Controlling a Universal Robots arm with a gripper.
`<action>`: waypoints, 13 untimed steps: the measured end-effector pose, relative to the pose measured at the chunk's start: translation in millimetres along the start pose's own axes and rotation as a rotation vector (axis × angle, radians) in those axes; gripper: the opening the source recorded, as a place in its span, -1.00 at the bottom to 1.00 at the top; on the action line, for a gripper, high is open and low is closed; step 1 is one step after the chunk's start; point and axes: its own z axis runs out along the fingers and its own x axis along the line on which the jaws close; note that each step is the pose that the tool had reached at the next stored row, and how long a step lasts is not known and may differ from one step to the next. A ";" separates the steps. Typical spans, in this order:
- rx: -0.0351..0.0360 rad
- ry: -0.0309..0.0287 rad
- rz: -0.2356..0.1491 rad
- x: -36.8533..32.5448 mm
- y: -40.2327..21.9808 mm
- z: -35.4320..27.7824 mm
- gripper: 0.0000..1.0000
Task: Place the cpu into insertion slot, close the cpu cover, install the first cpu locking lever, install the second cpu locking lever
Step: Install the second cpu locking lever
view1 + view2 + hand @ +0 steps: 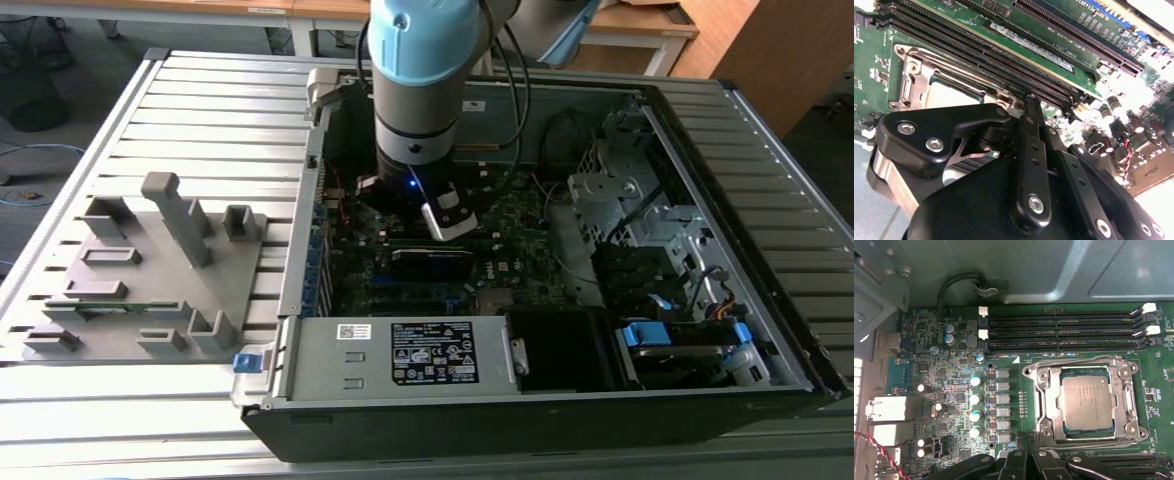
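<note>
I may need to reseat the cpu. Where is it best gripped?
Probably by two opposite outer edges of the cpu, coming straight down from above: it lies flat in the insertion slot, framed by the cpu cover, so only its top is exposed.

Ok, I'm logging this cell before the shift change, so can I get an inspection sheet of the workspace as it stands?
Surface: slatted metal table carrying an open computer case, motherboard exposed.
Job's things: cpu lies in the insertion slot; cpu cover frames it, apparently down.
Clutter: grey fixture tray with upright posts on the exterior view's left; white-labelled silver box along the case's near edge.
Grippers: gripper low over the board, beside the socket, holding nothing; jaws look shut.
Cables: black cables inside the case; red-and-black wires near the board's edge.
Surroundings: wooden desks behind; blue cable on the floor.
</note>
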 end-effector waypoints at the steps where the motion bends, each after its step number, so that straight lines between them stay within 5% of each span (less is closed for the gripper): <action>1: 0.0001 0.0000 0.000 0.1 -0.1 0.3 -0.79; 13: 0.0019 -0.0002 0.000 0.0 0.3 -1.0 -0.79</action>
